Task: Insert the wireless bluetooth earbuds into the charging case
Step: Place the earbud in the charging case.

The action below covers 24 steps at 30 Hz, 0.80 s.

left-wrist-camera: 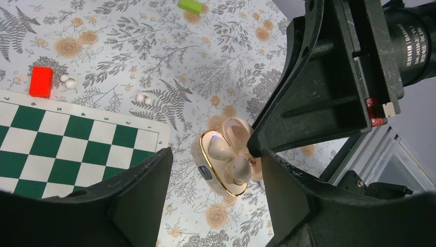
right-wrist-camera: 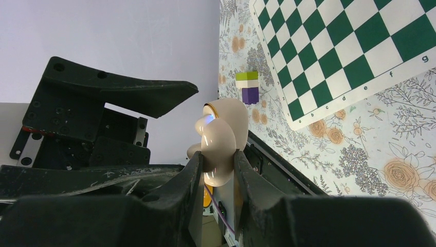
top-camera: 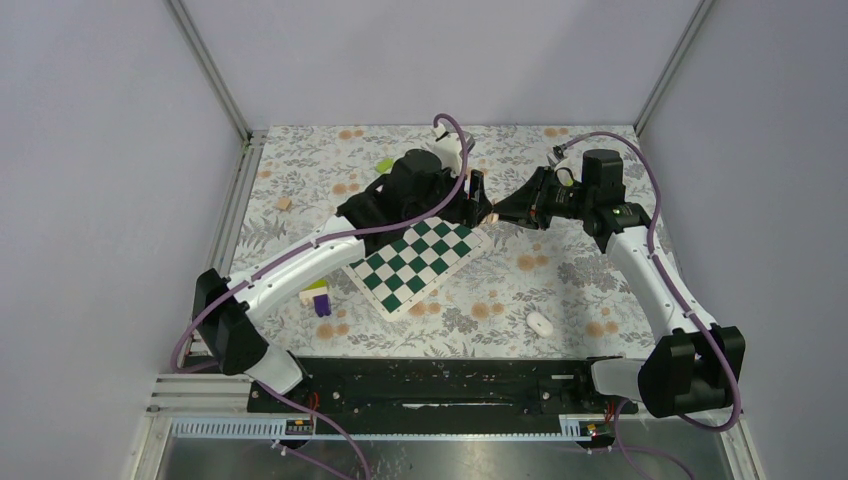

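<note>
Top external view: the left gripper [top-camera: 478,203] and the right gripper [top-camera: 502,212] are meeting nose to nose past the far corner of the chessboard [top-camera: 420,262]. The charging case [top-camera: 491,215] is showing as a tiny pale dot between them, up off the worktop [top-camera: 600,250]. One white computer mouse is lying alone on the worktop, well apart from the case and nearer the arm bases.

Left wrist view: the case is hanging open like a shell. It is peach, with a thin gold rim and a small light glowing at one end. Two round peach lumps are sitting inside it, and it is hard to tell what they are. The left fingers [left-wrist-camera: 139,206] are standing wide apart and holding nothing. The case is showing between them, not touching them.

Right wrist view: the right fingers [right-wrist-camera: 185,190] are squeezing the case from both sides, and its rounded top is poking out past their tips.

The case is looking small, light, hard and very smooth, so it could slip. A firm hold on its outer sides, leaving the inside free, seems best. An earbud is likely light and slick too, so a pinch across its narrow middle should work.
</note>
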Tool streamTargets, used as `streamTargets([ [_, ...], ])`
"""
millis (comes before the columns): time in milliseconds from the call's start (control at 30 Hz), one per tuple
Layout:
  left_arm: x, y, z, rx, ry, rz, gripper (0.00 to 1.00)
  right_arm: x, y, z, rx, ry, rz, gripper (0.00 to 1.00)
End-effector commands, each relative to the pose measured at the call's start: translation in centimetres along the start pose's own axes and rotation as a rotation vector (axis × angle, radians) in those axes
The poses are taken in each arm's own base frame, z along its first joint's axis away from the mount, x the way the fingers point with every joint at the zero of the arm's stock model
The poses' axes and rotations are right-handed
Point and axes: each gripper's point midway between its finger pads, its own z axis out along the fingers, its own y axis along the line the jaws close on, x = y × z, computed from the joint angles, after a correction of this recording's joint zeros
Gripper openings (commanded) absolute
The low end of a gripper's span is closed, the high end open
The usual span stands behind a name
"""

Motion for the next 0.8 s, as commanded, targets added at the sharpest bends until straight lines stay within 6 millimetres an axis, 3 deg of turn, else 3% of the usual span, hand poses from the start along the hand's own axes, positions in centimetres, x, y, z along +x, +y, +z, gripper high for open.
streamTargets([
  [0,-2.25,-1.02,-0.46,0.017,-0.053,0.032,0.64,0.38,2.45,-0.76,-0.059,0.006,-0.068,0.0],
  [767,-2.19,-1.02,-0.49,0.0,-0.054,-0.002,0.44,0.45,2.42,-0.7,-0.059,0.008,-0.066,0.0],
])
